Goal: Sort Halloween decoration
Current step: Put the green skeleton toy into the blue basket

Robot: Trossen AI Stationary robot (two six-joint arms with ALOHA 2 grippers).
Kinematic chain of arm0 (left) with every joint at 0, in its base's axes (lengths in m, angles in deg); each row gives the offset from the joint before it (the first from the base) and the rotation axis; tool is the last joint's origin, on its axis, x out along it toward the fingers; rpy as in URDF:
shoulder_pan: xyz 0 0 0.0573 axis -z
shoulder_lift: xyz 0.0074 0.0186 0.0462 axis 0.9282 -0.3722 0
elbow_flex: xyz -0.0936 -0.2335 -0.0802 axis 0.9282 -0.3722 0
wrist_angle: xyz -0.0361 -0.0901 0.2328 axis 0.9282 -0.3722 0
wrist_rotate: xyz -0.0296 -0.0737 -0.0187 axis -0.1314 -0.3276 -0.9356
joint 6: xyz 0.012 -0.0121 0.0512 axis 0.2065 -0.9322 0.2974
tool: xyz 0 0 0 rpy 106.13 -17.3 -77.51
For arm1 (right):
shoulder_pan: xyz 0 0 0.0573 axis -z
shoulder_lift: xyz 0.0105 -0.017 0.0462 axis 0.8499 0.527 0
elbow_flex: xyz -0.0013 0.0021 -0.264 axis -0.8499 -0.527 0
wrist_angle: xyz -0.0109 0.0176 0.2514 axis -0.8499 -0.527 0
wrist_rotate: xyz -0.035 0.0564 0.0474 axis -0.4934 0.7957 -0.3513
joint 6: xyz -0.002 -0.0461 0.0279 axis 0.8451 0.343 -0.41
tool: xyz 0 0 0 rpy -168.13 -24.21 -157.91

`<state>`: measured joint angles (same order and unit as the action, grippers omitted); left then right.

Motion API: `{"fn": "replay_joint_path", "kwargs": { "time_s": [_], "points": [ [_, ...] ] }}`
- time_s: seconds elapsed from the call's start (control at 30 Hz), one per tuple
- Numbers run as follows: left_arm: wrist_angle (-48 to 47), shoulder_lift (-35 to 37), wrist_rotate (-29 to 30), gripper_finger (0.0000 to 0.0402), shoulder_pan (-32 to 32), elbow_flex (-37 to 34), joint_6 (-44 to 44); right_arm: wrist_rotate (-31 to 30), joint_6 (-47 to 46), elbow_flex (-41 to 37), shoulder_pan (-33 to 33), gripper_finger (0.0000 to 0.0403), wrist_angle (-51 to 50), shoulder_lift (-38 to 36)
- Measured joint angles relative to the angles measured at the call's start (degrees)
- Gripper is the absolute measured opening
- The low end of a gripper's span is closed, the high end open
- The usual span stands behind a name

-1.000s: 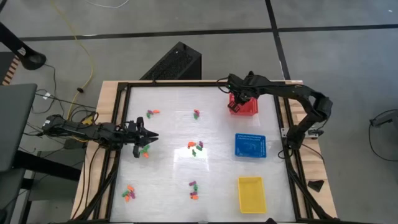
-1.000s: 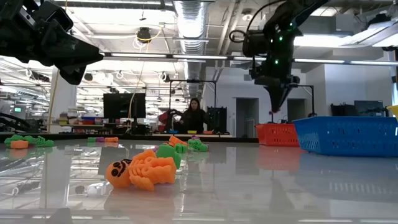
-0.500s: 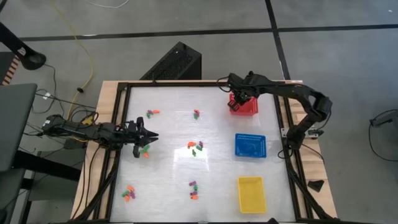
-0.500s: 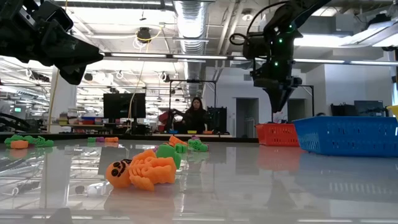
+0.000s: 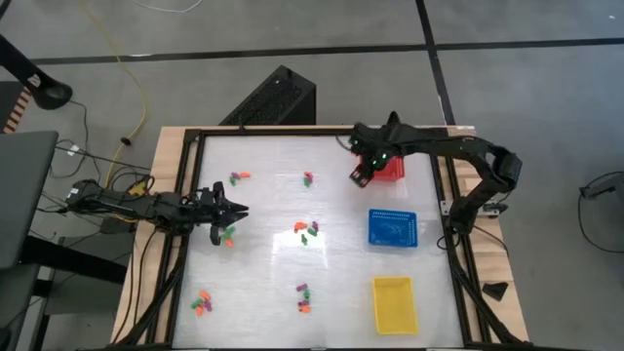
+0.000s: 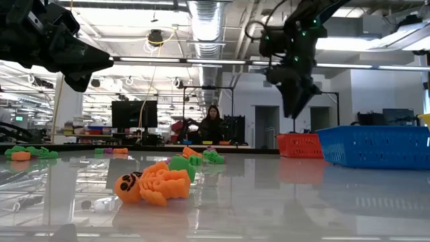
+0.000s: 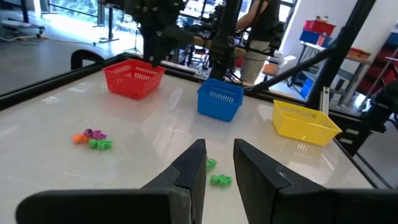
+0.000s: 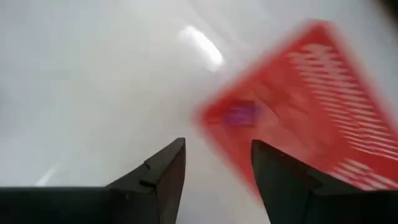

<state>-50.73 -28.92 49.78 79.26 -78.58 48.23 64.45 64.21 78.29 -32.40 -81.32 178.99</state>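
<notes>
Small orange, green and purple Halloween decoration pieces lie in clusters on the white table [image 5: 263, 263]: near my left gripper [image 5: 227, 237], at the middle [image 5: 307, 232], at the far side [image 5: 308, 178] and near the front [image 5: 203, 302]. An orange skeleton [image 6: 151, 185] lies closest in the low view. My right gripper [image 5: 359, 175] hangs open, pointing down, just left of the red basket [image 5: 388, 168]. A purple piece [image 8: 239, 115] lies inside that basket. My left gripper [image 5: 234, 213] is level at the table's left side, fingers slightly apart [image 7: 217, 168] with nothing between them.
A blue basket [image 5: 392, 228] and a yellow basket [image 5: 394, 304] stand in a row in front of the red one along the right side. A dark frame [image 5: 180, 195] borders the table. A person [image 6: 210, 124] stands in the room behind.
My right gripper has opened above the red basket, then swung toward the table's left edge, off the basket's left rim, tipping as it went. The small piece at its fingertips no longer shows there.
</notes>
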Motion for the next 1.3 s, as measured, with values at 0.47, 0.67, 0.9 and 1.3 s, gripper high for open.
{"fn": "replay_joint_path", "kwargs": {
  "time_s": [0.47,0.67,0.9,1.3],
  "points": [
    [-1.6,0.0,0.1,0.007,0.0,0.0,0.0,-5.2,-1.5,0.0,-35.0,0.0191,32.2,5.0],
    [-2.7,0.0,0.1,0.007,0.0,0.0,0.0,-5.4,5.7,0.0,-44.8,0.0191,48.4,12.5],
    [-4.8,-0.4,-3.9,0.007,0.0,0.0,0.0,-5.4,6.5,0.0,-47.2,0.0191,64.5,18.3],
    [-4.8,-0.8,-3.2,0.007,0.0,0.0,0.2,-4.2,8.1,0.5,-47.2,0.0191,63.5,24.4]
  ]
}}
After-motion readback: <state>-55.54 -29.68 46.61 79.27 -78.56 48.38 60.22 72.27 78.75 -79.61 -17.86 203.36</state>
